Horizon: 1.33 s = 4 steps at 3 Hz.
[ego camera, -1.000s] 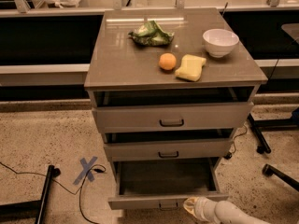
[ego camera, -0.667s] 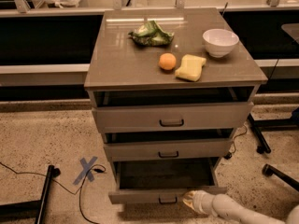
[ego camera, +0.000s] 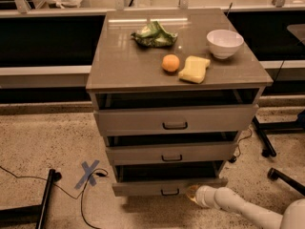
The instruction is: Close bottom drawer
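Progress: the bottom drawer [ego camera: 143, 188] sits much further in than a second ago, now only slightly proud of the grey cabinet [ego camera: 119, 70], down at floor level. The gripper [ego camera: 192, 193] is against the right part of its front, just beside the handle; open or closed, I can't tell. The orange [ego camera: 170, 63], bowl [ego camera: 225, 43] and sponge [ego camera: 194, 69] on top haven't budged.

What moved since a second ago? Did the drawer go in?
Yes. The bottom drawer slid back into the cabinet and now sticks out only a little. The hand, at its front beside the handle, went in with it. The top drawer, middle drawer, bowl, orange and sponge stayed put.
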{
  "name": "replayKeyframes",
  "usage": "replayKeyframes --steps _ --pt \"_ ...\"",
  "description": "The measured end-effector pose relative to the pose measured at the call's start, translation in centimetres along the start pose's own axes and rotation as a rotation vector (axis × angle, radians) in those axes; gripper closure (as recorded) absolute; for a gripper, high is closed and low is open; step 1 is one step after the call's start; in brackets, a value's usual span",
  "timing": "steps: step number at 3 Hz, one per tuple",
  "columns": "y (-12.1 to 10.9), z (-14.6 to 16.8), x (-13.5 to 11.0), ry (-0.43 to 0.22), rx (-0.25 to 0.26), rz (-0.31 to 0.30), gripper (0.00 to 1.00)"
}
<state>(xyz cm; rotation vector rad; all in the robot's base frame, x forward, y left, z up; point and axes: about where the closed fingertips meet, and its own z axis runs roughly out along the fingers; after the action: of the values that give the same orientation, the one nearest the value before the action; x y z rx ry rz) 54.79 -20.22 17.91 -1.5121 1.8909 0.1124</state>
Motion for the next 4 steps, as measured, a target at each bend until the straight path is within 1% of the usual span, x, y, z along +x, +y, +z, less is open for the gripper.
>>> replayKeyframes --steps 1,2,3,4 --pt "-0.4 0.6 0.0 0.009 0.018 -0.03 1.0" --pt "-1.8 2.9 0.0 0.011 0.039 -0.074 1.0" --pt "-3.7 4.1 0.4 -0.002 0.069 -0.087 1.0" --pt "-4.3 4.2 0.6 -0.026 0.079 -0.09 1.0"
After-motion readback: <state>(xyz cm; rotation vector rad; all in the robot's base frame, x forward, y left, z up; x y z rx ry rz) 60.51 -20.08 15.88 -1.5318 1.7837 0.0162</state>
